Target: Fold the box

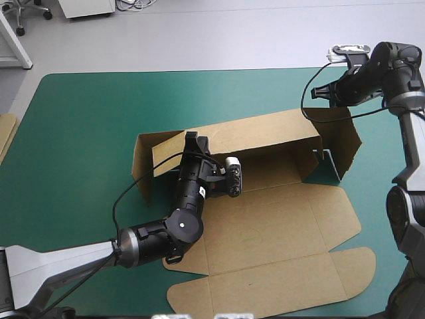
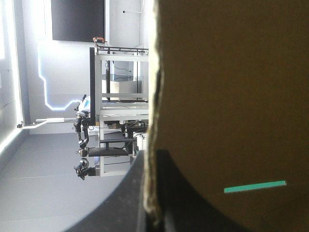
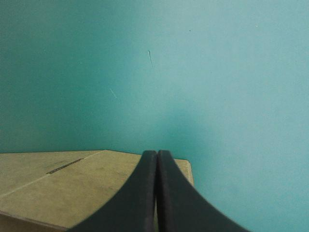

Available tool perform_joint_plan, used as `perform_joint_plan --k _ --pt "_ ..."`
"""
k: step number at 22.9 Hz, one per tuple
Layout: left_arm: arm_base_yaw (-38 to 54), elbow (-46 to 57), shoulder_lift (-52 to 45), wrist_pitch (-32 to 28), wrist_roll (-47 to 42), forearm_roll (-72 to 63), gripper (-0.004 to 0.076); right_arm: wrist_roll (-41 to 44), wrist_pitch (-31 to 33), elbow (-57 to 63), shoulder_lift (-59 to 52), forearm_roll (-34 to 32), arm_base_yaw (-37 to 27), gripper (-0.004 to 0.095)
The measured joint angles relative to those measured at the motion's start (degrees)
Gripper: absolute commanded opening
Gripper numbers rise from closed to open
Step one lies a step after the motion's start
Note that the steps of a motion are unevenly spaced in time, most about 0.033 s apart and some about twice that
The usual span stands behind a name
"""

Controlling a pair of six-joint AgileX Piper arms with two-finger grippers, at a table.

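Table (image 1: 80, 119), teal-green cover. Box (image 1: 279, 226) mid-table: back wall (image 1: 265, 136) raised, lid (image 1: 279, 286) flat toward the near edge. Left gripper (image 1: 196, 143) pinches the wall's left end. Right gripper (image 3: 157, 154) closed, empty, beyond the box's right end. Risk: with a one-sided hold, the wall may twist or sag.

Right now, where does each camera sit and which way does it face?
High view: above, behind the robot, facing forward and down onto the teal-green cover and brown cardboard box; both arms show: left gripper, right gripper.
Left wrist view: on the left wrist, facing along its black fingers, shut on the box's raised wall; room beyond.
Right wrist view: on the right wrist, facing down past its shut fingers onto a box flap and cover.
Shared: all show the box.
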Motion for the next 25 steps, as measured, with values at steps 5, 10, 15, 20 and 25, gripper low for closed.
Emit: perform_joint_plan --k 5,10,15,20,25 --pt "0.0 0.0 0.0 0.11 0.0 0.0 -0.001 -0.1 -0.27 3.27 -2.39 0.23 0.0 -0.0019" --pt "0.0 0.06 0.0 0.17 0.0 0.03 -0.001 -1.59 -0.11 12.57 -8.07 2.46 0.0 -0.0018" --pt "0.0 0.06 0.0 0.58 -1.62 0.03 -0.001 -2.36 -0.18 16.3 -12.06 4.24 0.0 -0.0018" --pt "0.0 0.06 0.0 0.69 -1.92 0.03 -0.001 -4.65 -0.28 21.88 -15.39 4.94 0.0 -0.0018" --pt "0.0 0.06 0.0 0.87 -1.92 0.03 -0.001 -9.26 -1.1 26.94 -17.17 5.23 0.0 -0.0016"
